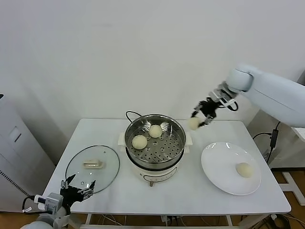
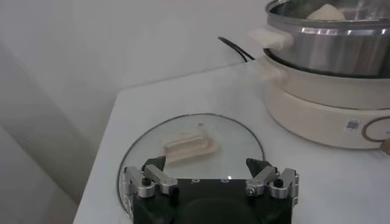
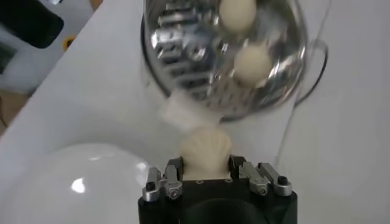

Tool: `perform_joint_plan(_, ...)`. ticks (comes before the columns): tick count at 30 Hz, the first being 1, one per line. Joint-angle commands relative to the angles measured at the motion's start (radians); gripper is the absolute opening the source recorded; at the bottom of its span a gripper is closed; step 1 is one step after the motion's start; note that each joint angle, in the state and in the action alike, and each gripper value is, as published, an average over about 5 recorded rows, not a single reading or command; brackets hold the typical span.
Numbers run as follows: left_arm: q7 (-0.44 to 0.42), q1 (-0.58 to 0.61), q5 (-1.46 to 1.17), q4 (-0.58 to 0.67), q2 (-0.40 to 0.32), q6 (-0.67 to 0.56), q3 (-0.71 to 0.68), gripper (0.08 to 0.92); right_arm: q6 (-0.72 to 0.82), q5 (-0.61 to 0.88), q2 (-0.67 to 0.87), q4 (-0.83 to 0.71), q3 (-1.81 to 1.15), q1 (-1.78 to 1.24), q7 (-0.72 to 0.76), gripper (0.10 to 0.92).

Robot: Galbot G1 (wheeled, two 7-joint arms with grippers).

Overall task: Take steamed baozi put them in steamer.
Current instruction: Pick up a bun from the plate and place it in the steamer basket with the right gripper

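Against a bare white wall, the white bench (image 1: 95, 129) fills the lower half of the head view, with the steamer (image 1: 155, 143) at its centre on its cream cooker base, cord trailing toward the wall. Two steamed baozi already sit on the perforated floor of the basket, one (image 1: 139, 141) at the left and one (image 1: 155, 130) nearer the middle. My right tool (image 1: 202, 117), right of centre in the frame, is closed around a third bun (image 1: 194, 123), which hangs in the air just beside the steamer's right rim and above the bench, not yet over the basket; the right wrist view shows that bun (image 3: 205, 151) pinched between the tool's fingers with the steamer ahead. A fourth baozi (image 1: 244, 169) waits on the white plate (image 1: 219, 167) at the lower right. My left tool (image 1: 76, 188) sits idle at the lower left, spread open at the near edge of the glass lid (image 1: 93, 167) and holding nothing. By my reckoning the job is half done: one bun in transit, one left to fetch.
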State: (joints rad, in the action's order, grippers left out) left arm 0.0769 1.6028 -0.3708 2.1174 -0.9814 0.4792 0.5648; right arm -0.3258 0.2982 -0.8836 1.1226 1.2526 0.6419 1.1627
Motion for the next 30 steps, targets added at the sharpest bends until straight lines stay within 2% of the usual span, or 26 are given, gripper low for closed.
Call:
perform_joint_plan(1, 0.0, -0.003, 0.001, -0.005, 0.01, 0.002, -0.006, 0.823, -0.306, -0.032, -0.286, -0.092, 0.015, 0.032, 0.007, 0.475)
perform_joint_plan(7, 0.0, -0.001, 0.002, -0.011, 0.008, -0.001, -0.008, 0.823, -0.448, -0.126, -0.359, -0.067, 0.002, -0.019, 0.015, 0.475)
perform_joint_plan(16, 0.0, -0.001, 0.0, -0.015, 0.011, -0.003, -0.005, 0.823, -0.534, -0.244, -0.369, 0.074, -0.015, -0.076, 0.007, 0.475)
perform_joint_plan(22, 0.0, 0.003, 0.0, -0.011, 0.011, -0.003, -0.003, 0.823, -0.547, -0.375, -0.369, 0.094, -0.06, -0.122, 0.015, 0.477)
perform_joint_plan(30, -0.001, 0.009, 0.0, -0.008, 0.012, -0.005, 0.002, 0.823, -0.547, -0.464, -0.338, 0.146, -0.084, -0.166, 0.017, 0.475)
